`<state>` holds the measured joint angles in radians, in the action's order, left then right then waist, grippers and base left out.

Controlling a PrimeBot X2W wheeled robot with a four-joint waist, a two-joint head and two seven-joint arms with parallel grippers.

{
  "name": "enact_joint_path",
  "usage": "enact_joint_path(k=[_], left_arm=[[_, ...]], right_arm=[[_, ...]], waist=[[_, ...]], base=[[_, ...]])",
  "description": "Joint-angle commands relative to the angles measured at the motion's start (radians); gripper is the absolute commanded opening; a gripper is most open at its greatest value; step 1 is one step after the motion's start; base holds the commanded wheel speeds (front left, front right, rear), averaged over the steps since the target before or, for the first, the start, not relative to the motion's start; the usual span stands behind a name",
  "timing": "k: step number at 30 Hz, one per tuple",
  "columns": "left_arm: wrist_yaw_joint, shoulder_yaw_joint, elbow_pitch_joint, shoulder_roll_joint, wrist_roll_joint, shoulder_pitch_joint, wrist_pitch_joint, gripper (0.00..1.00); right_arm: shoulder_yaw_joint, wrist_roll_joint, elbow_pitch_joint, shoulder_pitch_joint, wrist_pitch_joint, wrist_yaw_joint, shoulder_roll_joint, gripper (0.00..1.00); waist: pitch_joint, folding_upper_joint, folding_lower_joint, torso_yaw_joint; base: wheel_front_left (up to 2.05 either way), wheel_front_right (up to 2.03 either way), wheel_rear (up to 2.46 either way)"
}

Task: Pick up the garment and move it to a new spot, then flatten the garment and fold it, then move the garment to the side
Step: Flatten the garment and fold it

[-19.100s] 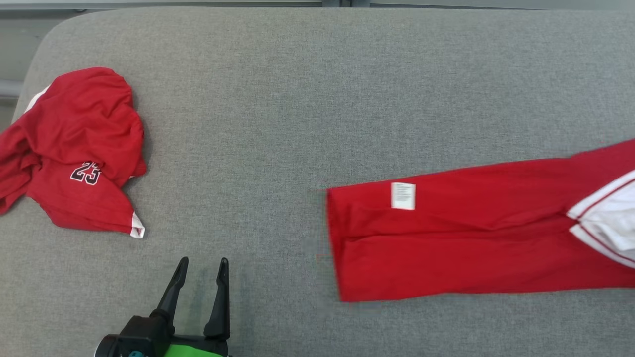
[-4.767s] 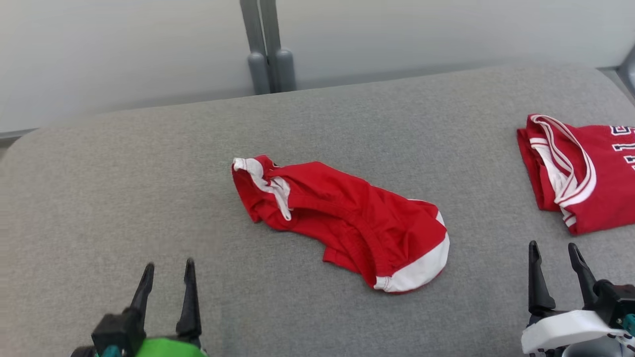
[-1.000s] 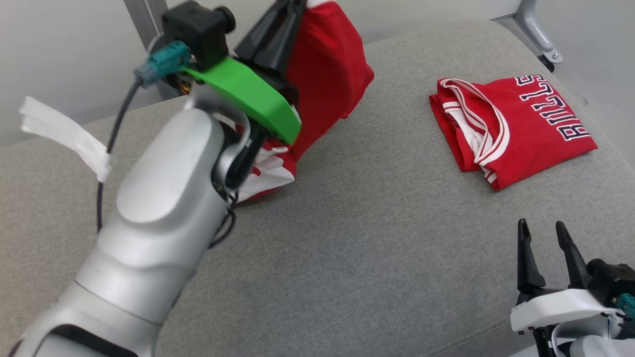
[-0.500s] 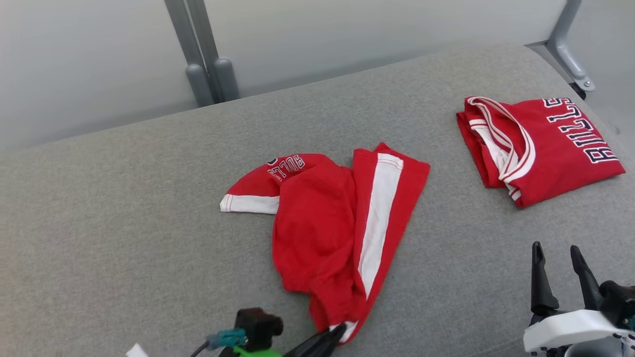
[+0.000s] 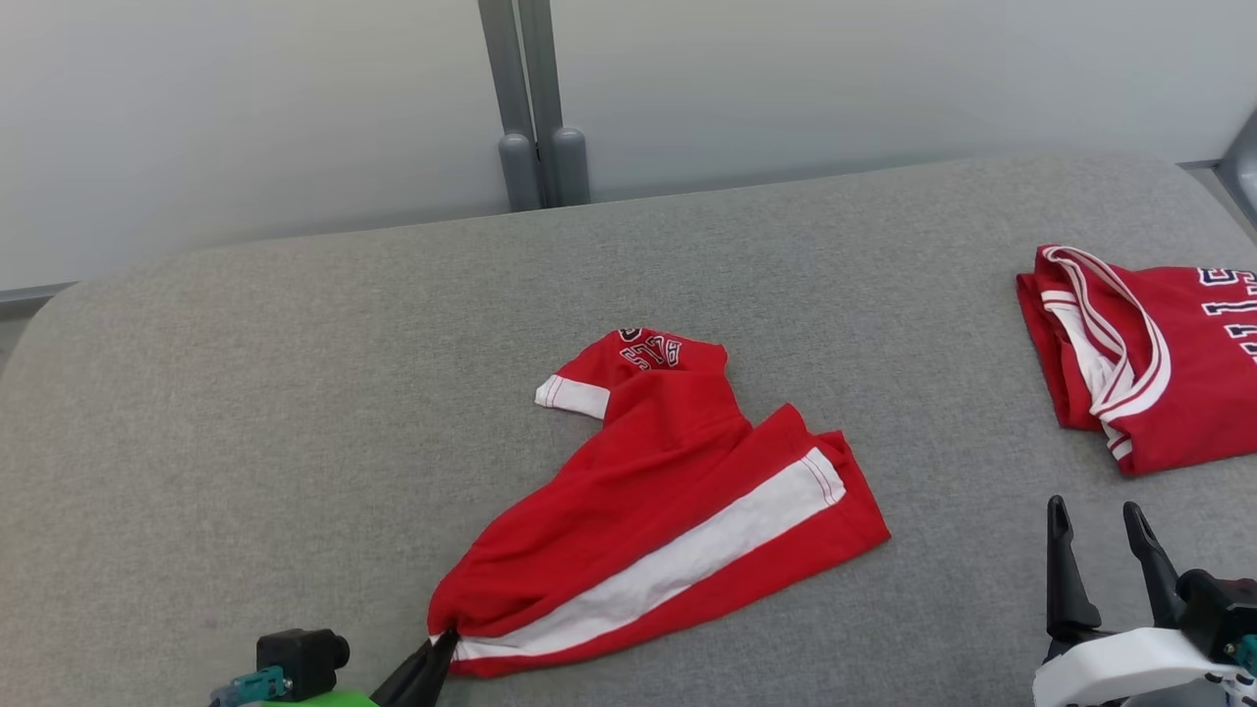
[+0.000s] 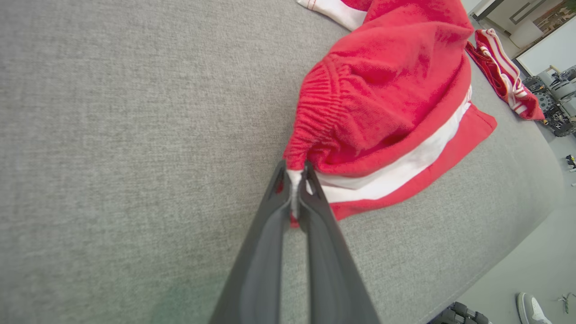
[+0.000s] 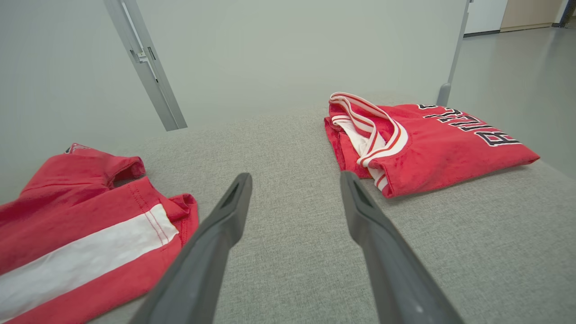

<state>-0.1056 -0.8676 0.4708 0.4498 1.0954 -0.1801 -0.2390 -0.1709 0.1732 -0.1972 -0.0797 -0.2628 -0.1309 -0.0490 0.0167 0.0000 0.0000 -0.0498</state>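
Note:
The garment [image 5: 668, 511] is a pair of red shorts with a white side stripe, lying crumpled in the middle of the grey cushion [image 5: 295, 393]. My left gripper [image 5: 440, 648] sits at the bottom edge of the head view, shut on the shorts' near waistband corner. In the left wrist view the two fingers [image 6: 310, 198] pinch a white and red fold of the garment [image 6: 387, 90]. My right gripper [image 5: 1092, 516] stands open at the lower right, holding nothing, apart from the cloth. The right wrist view shows the shorts [image 7: 85, 225] to the left of that gripper [image 7: 294, 180].
A folded red jersey [image 5: 1149, 353] with white trim and dark lettering lies at the cushion's right end, also in the right wrist view [image 7: 427, 144]. A grey post [image 5: 530, 108] stands behind the cushion against a pale wall. The cushion's front edge drops off near my grippers.
The head camera has shifted. The shorts have been dragged toward the near left, their stripe now lying slanted rather than upright. My left gripper stays shut on the corner; the right arm is moving.

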Motion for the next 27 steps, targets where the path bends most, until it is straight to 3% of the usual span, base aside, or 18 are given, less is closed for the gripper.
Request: enact_joint_path(k=[1,2,3,6,10,13,16,20,27], left_arm=[[-0.002,0.013,0.005,-0.002,-0.002,-0.011,-0.011,0.11],[-0.003,0.022,0.005,-0.006,-0.012,-0.012,-0.014,0.9],[-0.002,0.026,0.004,-0.013,-0.027,-0.012,-0.019,1.0],[0.038,0.067,-0.015,-0.021,-0.1,-0.011,-0.027,1.0],[0.137,0.218,-0.132,-0.053,-0.296,0.073,-0.025,1.0],[0.207,0.364,-0.25,-0.098,-0.437,0.166,-0.026,1.0],[0.234,0.499,-0.346,-0.162,-0.548,0.269,-0.026,1.0],[0.215,0.645,-0.431,-0.253,-0.694,0.37,-0.026,1.0],[0.081,0.797,-0.45,-0.358,-0.856,0.437,-0.026,1.0]], right_arm=[[0.001,-0.003,-0.002,-0.015,-0.003,0.0,-0.003,1.0],[0.002,-0.004,-0.002,-0.017,-0.003,0.0,-0.003,1.0],[0.0,-0.004,0.0,-0.018,-0.003,0.0,-0.003,1.0],[-0.001,-0.009,0.006,-0.022,-0.003,0.0,-0.003,1.0],[-0.004,-0.032,0.031,-0.019,-0.003,0.0,-0.003,1.0],[-0.008,-0.048,0.056,-0.028,-0.003,0.0,-0.002,1.0],[-0.015,-0.055,0.074,-0.038,-0.003,0.0,-0.003,1.0],[-0.013,-0.075,0.093,-0.043,-0.003,0.0,-0.003,1.0],[0.013,-0.096,0.103,-0.046,-0.003,0.0,-0.002,1.0]], waist=[[-0.008,0.0,0.0,0.02],[-0.007,0.0,0.0,0.024],[-0.007,0.0,0.0,0.03],[-0.006,0.0,0.0,0.04],[-0.009,0.0,0.0,0.051],[-0.018,0.0,0.0,0.066],[-0.028,0.0,0.0,0.086],[-0.038,0.0,0.0,0.12],[-0.039,0.0,0.0,0.166]], base=[[0.0,0.0,0.0],[0.0,0.0,0.0],[0.0,0.0,0.0],[0.0,0.0,0.0],[0.0,0.0,0.0],[0.0,0.0,0.0],[0.0,0.0,0.0],[0.0,0.0,0.0],[0.0,0.0,0.0]])
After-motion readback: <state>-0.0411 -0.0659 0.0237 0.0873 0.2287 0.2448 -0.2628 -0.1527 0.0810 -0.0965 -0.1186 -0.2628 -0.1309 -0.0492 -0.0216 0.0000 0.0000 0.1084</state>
